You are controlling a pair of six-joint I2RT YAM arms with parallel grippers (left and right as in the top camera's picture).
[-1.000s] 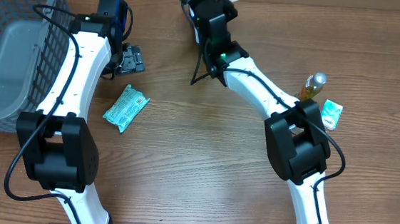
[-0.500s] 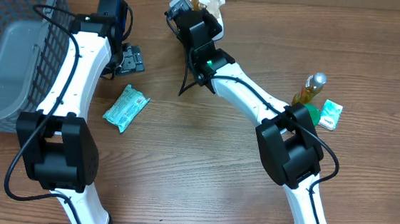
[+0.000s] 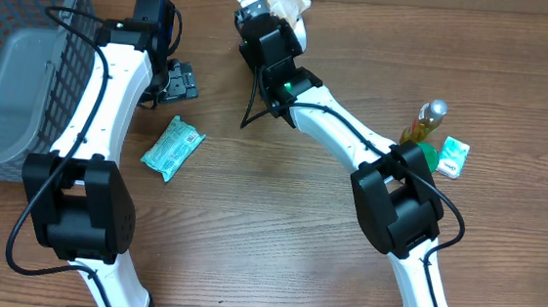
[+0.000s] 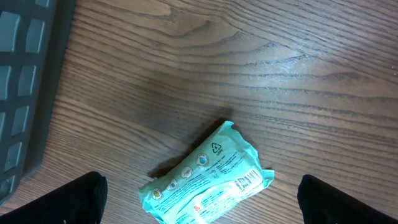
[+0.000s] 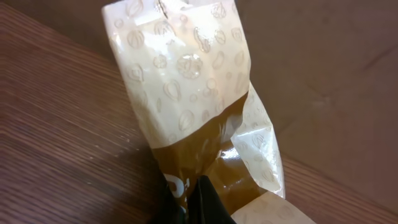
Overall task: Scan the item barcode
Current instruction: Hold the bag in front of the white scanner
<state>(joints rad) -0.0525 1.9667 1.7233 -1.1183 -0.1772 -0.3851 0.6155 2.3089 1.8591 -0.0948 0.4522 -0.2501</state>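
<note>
The right gripper (image 5: 191,200) is pressed together on the lower brown edge of a pale snack bag (image 5: 189,93), which it holds at the top centre of the overhead frame; the bag is printed with nut drawings, and the white lettering by the fingers is too cut off to read. The left gripper (image 3: 177,79) stands spread wide over a green packet (image 4: 208,180) lying on the table (image 4: 249,56) just below it. The packet shows a recycling triangle, round icons and unreadable small print.
</note>
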